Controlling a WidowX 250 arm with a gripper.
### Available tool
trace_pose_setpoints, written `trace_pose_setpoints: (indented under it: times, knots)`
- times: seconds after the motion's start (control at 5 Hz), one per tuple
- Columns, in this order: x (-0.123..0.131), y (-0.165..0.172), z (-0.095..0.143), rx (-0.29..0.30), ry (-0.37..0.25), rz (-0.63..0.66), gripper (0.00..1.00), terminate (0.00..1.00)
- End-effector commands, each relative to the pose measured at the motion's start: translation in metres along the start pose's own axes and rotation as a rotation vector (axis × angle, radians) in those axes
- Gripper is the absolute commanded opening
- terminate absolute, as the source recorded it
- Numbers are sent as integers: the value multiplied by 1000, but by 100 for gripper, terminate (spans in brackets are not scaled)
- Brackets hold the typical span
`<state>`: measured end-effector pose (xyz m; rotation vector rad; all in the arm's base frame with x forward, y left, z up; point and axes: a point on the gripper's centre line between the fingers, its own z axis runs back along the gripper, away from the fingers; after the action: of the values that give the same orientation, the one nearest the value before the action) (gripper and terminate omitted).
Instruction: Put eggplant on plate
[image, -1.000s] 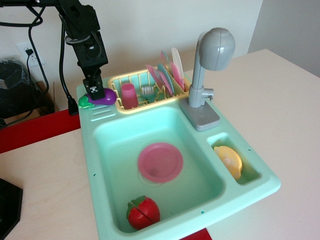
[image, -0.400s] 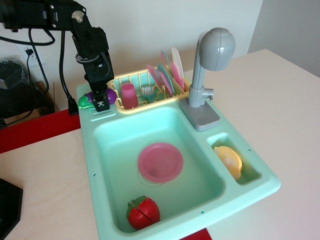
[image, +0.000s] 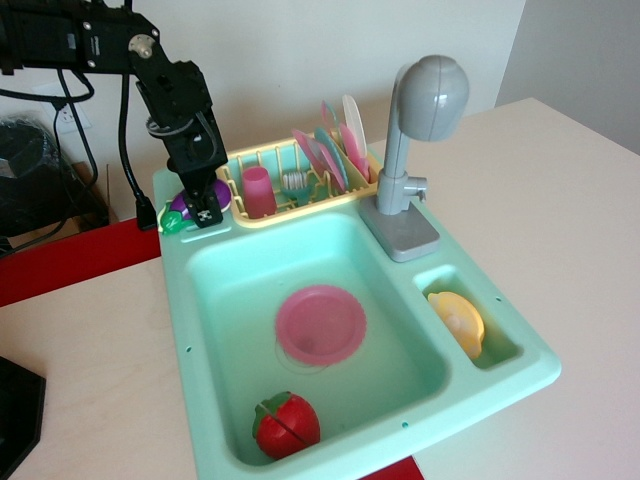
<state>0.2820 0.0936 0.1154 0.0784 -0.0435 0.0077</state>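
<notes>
The purple eggplant (image: 181, 204) lies on the back left corner ledge of the toy sink, its green cap (image: 173, 222) pointing to the front left. My gripper (image: 203, 207) is down on the eggplant and covers its middle. Purple shows on both sides of the fingers. The jaws are hidden by the gripper body, so I cannot tell whether they are closed on it. The round pink plate (image: 320, 324) lies flat on the basin floor, well in front and to the right of the gripper, with nothing on it.
A teal sink (image: 178, 300) holds a red strawberry (image: 286, 424) at the basin's front. A yellow rack (image: 290, 190) with a pink cup (image: 258, 190) and upright plates stands behind. A grey faucet (image: 420, 120) is at the right, with a yellow item (image: 458, 320) in the side compartment.
The gripper came down from above the eggplant onto it. The eggplant's green cap has swung toward the front.
</notes>
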Motion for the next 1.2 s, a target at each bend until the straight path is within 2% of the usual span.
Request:
trace_pose_setpoints:
  times: [0.0, 0.4, 0.6, 0.8, 1.0]
  knots:
    - [2, 2, 10, 31, -46, 3, 0, 0]
    - [50, -27, 47, 34, -163, -95, 0, 0]
    - [73, -56, 56, 11, -189, -157, 0, 0]
    - [82, -94, 45, -30, -171, -228, 0, 0]
    - [79, -126, 26, -51, -131, -282, 0, 0]
